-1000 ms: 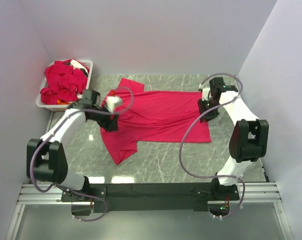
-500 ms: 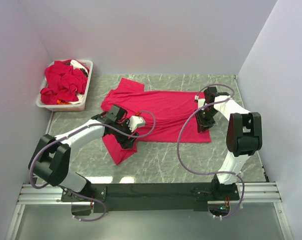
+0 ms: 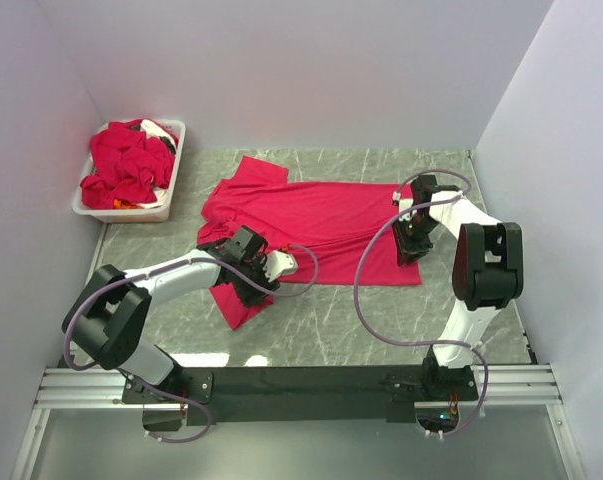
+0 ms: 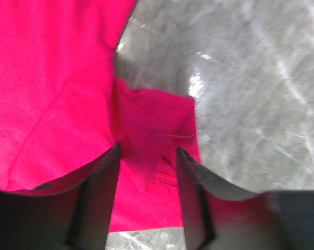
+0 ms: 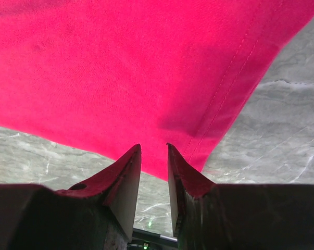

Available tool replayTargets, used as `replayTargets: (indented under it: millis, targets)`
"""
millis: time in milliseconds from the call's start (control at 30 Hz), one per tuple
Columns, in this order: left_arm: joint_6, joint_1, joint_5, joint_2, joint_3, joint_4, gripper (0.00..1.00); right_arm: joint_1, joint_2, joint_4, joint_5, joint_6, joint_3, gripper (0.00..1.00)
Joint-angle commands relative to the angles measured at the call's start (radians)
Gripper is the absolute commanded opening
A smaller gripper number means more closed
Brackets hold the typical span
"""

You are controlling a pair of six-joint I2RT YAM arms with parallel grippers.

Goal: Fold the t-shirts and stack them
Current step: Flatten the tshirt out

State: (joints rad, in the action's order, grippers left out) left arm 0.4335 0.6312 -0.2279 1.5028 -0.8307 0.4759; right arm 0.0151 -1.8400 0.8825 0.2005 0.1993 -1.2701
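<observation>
One crimson t-shirt [image 3: 331, 225] lies spread flat across the table, its neck end to the left and its hem to the right. My left gripper [image 3: 261, 276] is low over the near sleeve. In the left wrist view it [image 4: 148, 151] is open, with a raised pleat of sleeve fabric [image 4: 146, 135] between the fingers. My right gripper [image 3: 408, 244] hovers at the near right hem corner. In the right wrist view it [image 5: 153, 147] stands narrowly open, tips just over the stitched hem [image 5: 227, 99], with nothing pinched. More t-shirts [image 3: 126, 165] are heaped in the bin.
The white plastic bin [image 3: 121, 212] stands at the back left by the wall. White walls close in the left, back and right sides. Grey marble table [image 3: 331, 320] shows in front of the shirt, and both arms' cables loop above it.
My left gripper has swung from the shirt's shoulder near the bin down to the near sleeve and narrowed its jaws. The right gripper has shifted slightly toward the hem corner.
</observation>
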Motion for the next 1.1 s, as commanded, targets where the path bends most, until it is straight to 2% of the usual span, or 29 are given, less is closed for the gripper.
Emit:
replayTargets:
  millis: [0, 100, 133, 233, 333, 433, 567, 667, 867, 900, 1067]
  targets:
    - [0.021, 0.002, 0.073, -0.015, 0.013, -0.052, 0.49, -0.009, 0.001, -0.010, -0.001, 0.006, -0.021, 0.34]
    - [0.019, 0.004, 0.076, -0.010, -0.001, -0.054, 0.36, -0.009, 0.001, -0.010, 0.000, 0.006, -0.021, 0.34]
    - [0.017, 0.004, 0.072, -0.013, -0.007, -0.051, 0.28, -0.009, -0.001, -0.010, 0.002, 0.008, -0.021, 0.34]
    - [0.013, 0.004, 0.035, -0.027, -0.047, -0.030, 0.15, -0.009, 0.004, -0.008, 0.000, 0.009, -0.017, 0.34]
    - [0.013, 0.002, -0.019, -0.032, -0.077, 0.001, 0.06, -0.009, 0.004, -0.010, -0.003, 0.012, -0.014, 0.34]
    - [0.002, 0.004, -0.068, -0.024, -0.103, 0.018, 0.03, -0.009, 0.002, -0.008, 0.002, 0.014, -0.012, 0.33]
    - [-0.019, 0.007, -0.119, 0.002, -0.131, 0.026, 0.06, -0.009, 0.001, -0.011, 0.002, 0.017, -0.005, 0.34]
    - [-0.032, 0.012, -0.140, 0.039, -0.134, 0.014, 0.12, -0.009, -0.001, -0.010, 0.007, 0.020, -0.003, 0.34]
    - [-0.036, 0.027, -0.165, 0.119, -0.131, 0.007, 0.33, -0.010, -0.010, 0.001, 0.017, 0.020, -0.015, 0.34]
    - [-0.036, 0.025, -0.165, 0.123, -0.131, 0.018, 0.40, -0.009, -0.008, 0.006, 0.017, 0.022, -0.018, 0.34]
    - [-0.041, 0.010, -0.229, 0.012, -0.107, 0.059, 0.49, -0.010, 0.007, 0.022, 0.023, 0.032, -0.020, 0.32]
